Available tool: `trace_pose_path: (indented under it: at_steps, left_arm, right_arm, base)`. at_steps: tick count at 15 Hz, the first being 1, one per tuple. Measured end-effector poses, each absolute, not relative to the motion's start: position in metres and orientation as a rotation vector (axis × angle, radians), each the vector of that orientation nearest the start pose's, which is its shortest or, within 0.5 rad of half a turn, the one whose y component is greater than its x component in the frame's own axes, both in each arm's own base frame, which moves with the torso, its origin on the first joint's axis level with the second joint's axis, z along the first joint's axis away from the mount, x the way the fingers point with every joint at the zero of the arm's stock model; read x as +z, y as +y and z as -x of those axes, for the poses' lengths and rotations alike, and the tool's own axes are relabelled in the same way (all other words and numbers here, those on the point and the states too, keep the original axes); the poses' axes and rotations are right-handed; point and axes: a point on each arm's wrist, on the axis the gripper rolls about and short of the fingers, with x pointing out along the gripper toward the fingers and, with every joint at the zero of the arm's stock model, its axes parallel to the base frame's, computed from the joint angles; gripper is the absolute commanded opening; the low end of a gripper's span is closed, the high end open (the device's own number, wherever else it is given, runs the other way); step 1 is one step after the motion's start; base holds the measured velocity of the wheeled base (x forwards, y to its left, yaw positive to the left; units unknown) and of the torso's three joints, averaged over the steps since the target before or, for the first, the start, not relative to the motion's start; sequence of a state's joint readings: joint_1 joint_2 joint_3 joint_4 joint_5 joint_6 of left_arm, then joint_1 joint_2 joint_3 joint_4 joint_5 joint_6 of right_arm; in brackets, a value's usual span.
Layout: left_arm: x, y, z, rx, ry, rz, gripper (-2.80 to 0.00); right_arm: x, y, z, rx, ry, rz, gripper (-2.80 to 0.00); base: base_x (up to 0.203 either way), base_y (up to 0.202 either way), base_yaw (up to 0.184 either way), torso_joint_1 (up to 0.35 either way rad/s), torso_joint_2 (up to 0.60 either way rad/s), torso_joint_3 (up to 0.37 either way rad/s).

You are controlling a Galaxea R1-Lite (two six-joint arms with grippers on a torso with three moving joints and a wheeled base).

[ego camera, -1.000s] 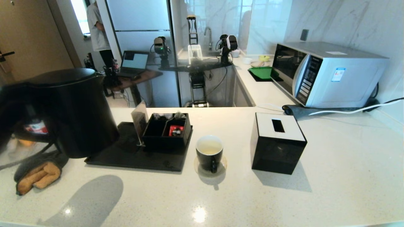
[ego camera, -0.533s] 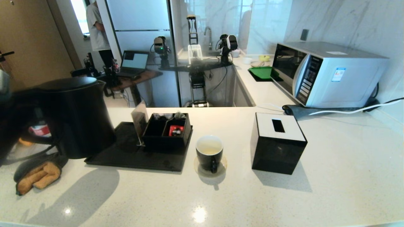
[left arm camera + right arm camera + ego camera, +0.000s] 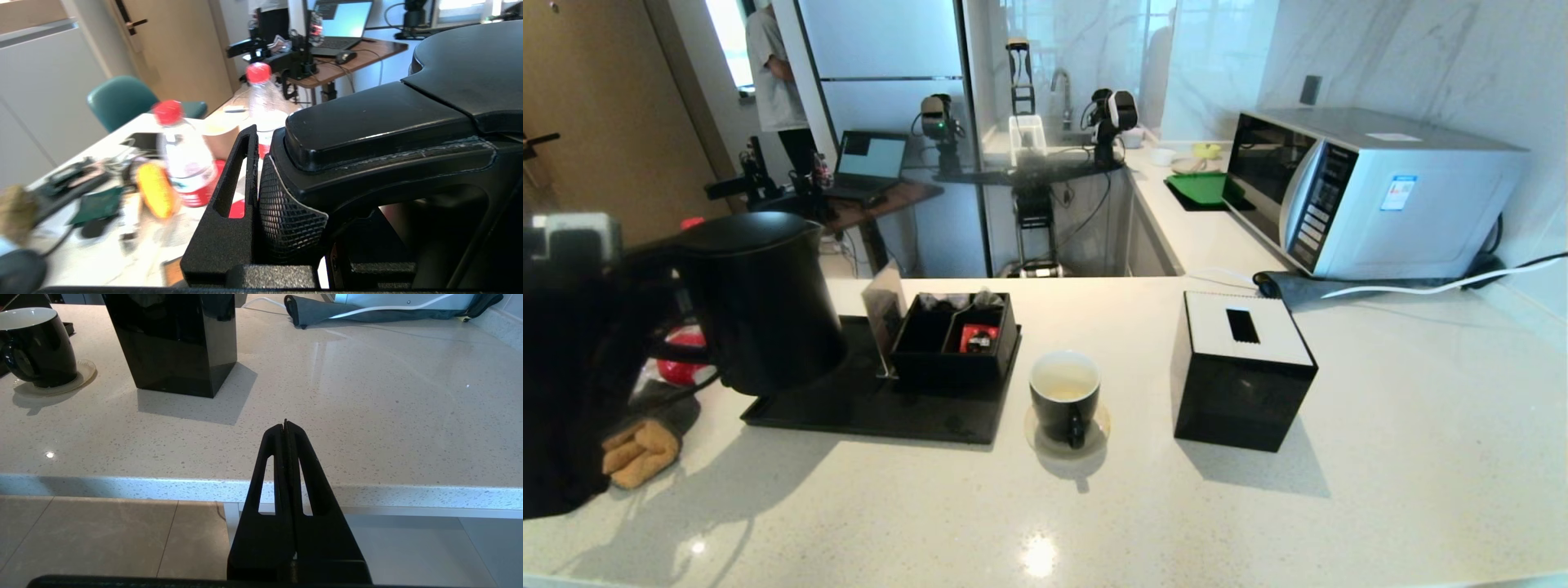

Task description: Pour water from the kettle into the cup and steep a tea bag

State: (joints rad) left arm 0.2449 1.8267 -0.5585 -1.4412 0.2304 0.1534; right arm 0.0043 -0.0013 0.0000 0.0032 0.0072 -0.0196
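We hold the kettle (image 3: 760, 302) by its big loop handle with our left tool (image 3: 261, 192), the fingers clenched on the handle just under the lid; the wrist view shows one slotted finger and a meshed pad pressed against the handle's outer face. The kettle hangs upright over the near left corner of the black tray (image 3: 874, 408), towards the worktop's left edge, its spout turned to the cup. We judge it is gripped high on the handle so that tipping it will swing the spout downward without the body slipping.

The cup (image 3: 1064, 396) stands on a pale coaster (image 3: 1098, 433) near the middle of the worktop (image 3: 1339, 490), between the tray and a black tissue box (image 3: 1241, 371), handle towards the near edge. Its white interior shows a shallow pale liquid, perhaps water; we cannot be sure. It looks set apart from the tray to give the spout free room.

We cannot pick out the tea bag; the black organiser (image 3: 956, 336) on the tray holds a small red packet (image 3: 977, 336) and some dark, unclear items at its back.

Our right tool (image 3: 286, 430) is parked off the worktop's near edge, fingers pressed together and holding nothing.

A microwave (image 3: 1364, 192) at the far right corner carries a small sticker and button legends, none legible. The red-capped bottles (image 3: 179, 163) beyond the left edge bear labels we cannot read.
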Motion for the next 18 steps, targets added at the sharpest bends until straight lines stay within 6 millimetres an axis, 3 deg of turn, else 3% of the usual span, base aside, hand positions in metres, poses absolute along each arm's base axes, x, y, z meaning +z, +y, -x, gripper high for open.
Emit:
trace_pose_path:
  at_steps: [5, 10, 18]
  left_arm:
    - [0.128, 0.080, -0.321, 0.462, -0.090, -0.151, -2.80]
    - [0.117, 0.086, -0.349, 0.461, -0.113, -0.147, -2.80]
    - [0.096, 0.079, -0.373, 0.430, -0.091, -0.144, -2.80]
  right_arm:
    - [0.075, 0.000, 0.023, 0.011, 0.002, 0.019, -2.80]
    - [0.075, 0.000, 0.023, 0.012, 0.002, 0.019, -2.80]
    - [0.075, 0.000, 0.023, 0.012, 0.002, 0.020, -2.80]
  base:
    - [0.000, 0.000, 0.000, 0.000, 0.00, 0.000]
    - [0.000, 0.000, 0.000, 0.000, 0.00, 0.000]
    - [0.000, 0.000, 0.000, 0.000, 0.00, 0.000]
